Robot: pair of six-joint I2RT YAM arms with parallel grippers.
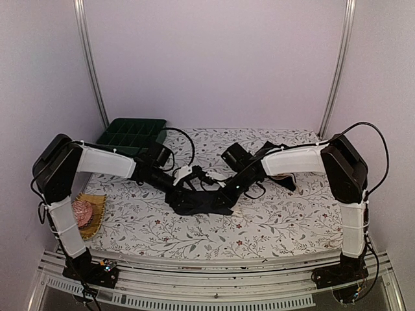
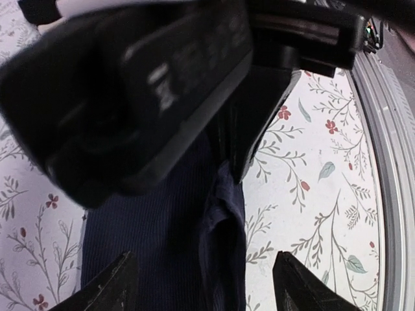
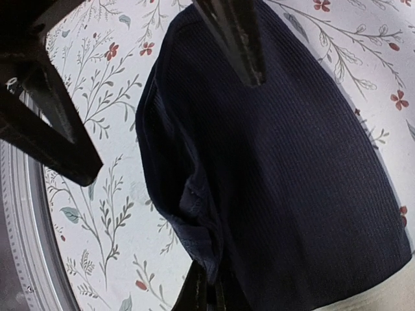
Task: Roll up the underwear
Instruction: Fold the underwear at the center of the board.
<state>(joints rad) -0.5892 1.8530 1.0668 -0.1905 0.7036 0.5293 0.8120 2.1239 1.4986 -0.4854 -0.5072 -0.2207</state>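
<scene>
both black two-finger grippers, left (image 1: 188, 183) and right (image 1: 224, 192), spread over dark navy ribbed underwear (image 1: 198, 202) mid-frame; dark green compartment tray (image 1: 131, 134) upper left, contents indiscernible; ribbing visible only from wrists.

Two robot arms lean in over a floral-patterned counter (image 1: 279, 223), the left hand (image 1: 189, 184) and the right hand (image 1: 224, 192) meeting low over a dark piece of underwear (image 1: 198, 202) lying crumpled just below both; whether either hand grips the cloth cannot be made out. Behind the left hand sits a dark green compartment tray (image 1: 131, 134). Well to that hand's left, a pink knitted ball (image 1: 83, 211) rests in a woven basket (image 1: 95, 214) near the counter's edge.
</scene>
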